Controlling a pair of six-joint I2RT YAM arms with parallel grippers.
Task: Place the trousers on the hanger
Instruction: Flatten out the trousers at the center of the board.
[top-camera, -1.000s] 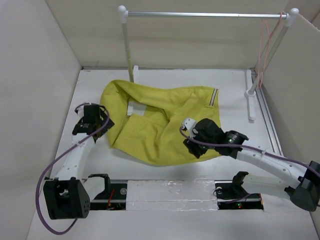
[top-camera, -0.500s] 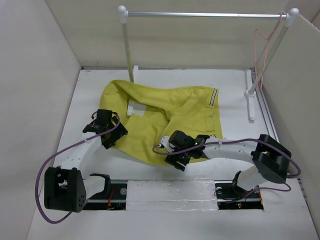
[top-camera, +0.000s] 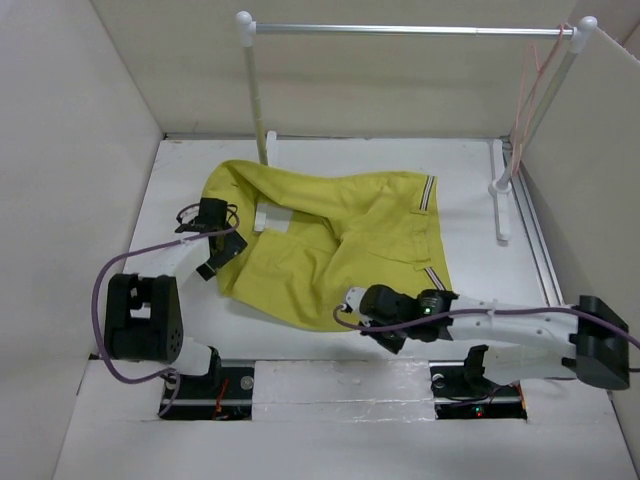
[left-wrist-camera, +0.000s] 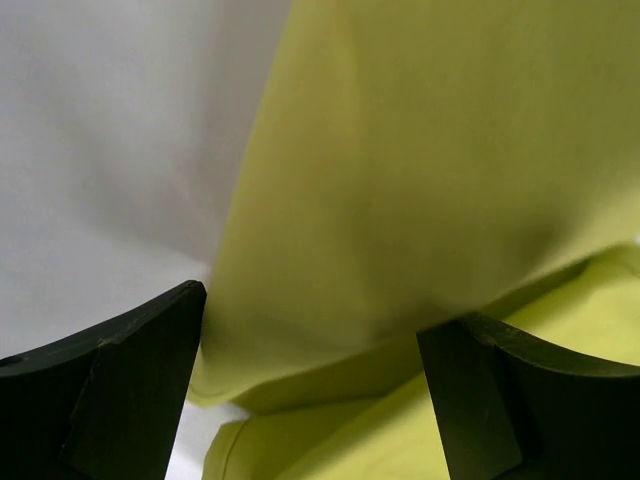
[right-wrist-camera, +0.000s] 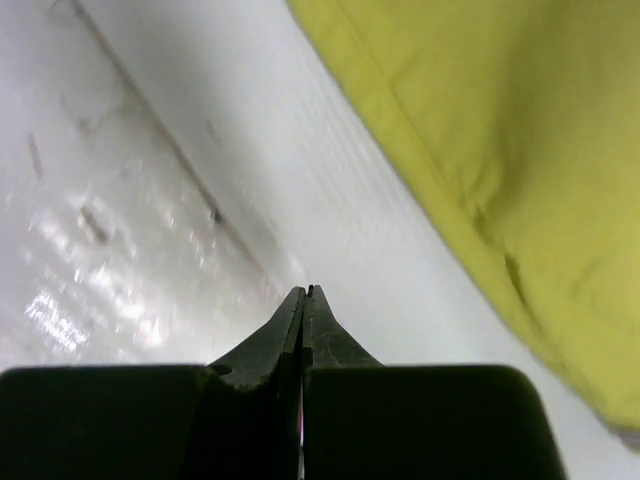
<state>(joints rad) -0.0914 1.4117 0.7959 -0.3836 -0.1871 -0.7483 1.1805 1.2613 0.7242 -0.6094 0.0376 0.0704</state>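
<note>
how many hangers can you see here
1: the hanger hangs at the right end of the rail, by the right post. The trousers could hide another.

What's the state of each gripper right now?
Left gripper: open, jaws wide over the trousers' edge, holding nothing.
Right gripper: closed, empty, over the table beside the trousers.

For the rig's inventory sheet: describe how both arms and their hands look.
The left arm and right arm have white links and black joint housings. The left hand and right hand are black with tapered fingers. A purple cable loops along each.
</note>
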